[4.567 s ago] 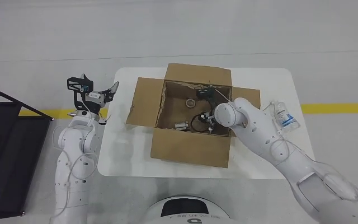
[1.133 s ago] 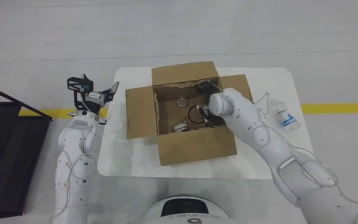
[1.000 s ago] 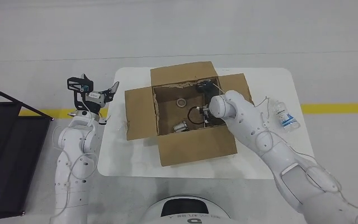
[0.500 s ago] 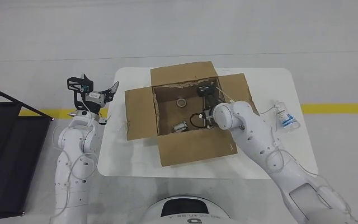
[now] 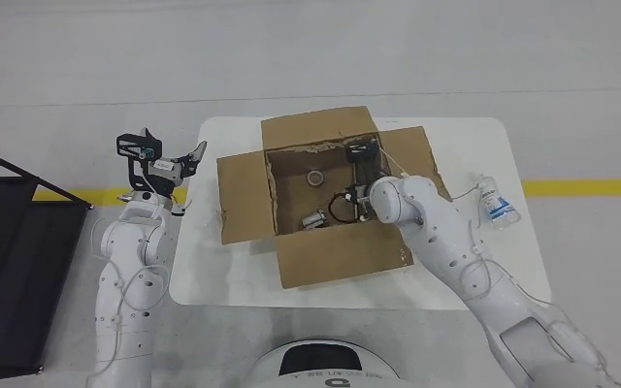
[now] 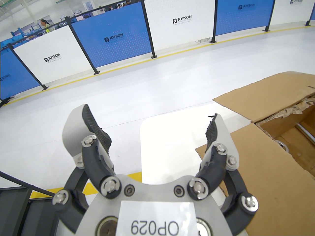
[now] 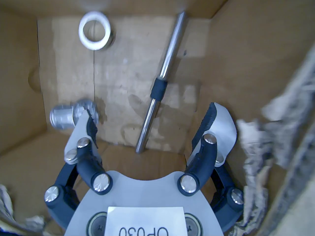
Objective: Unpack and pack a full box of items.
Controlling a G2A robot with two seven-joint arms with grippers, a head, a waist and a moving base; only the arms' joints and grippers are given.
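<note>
Brown corrugated cardboard box [image 5: 335, 254] sat open on the white desk [image 5: 466, 281], all four flaps folded outward. The right tool [image 7: 149, 112] was down inside the box with its fingers spread wide and nothing between them, so released.

On the box floor there were three things:
- A shiny metal rod with a black band around its middle [image 7: 160, 84] lay slanted across the floor. One end was under the right tool and the other pointed at a corner of the box.
- A white ring, looking like a small tape roll [image 7: 94, 30], sat flat near the wall farthest from the right tool.
- A small silver cylindrical metal part [image 7: 62, 116] lay on its side, just beside one of the right tool's fingertips [image 7: 86, 119]. I couldn't tell if they were touching.

A clear plastic bottle [image 5: 495, 204] lay on the desk off the box's right flap. The left tool [image 6: 150, 111] was well off the box's left side, past the desk edge, released too and holding nothing.
</note>
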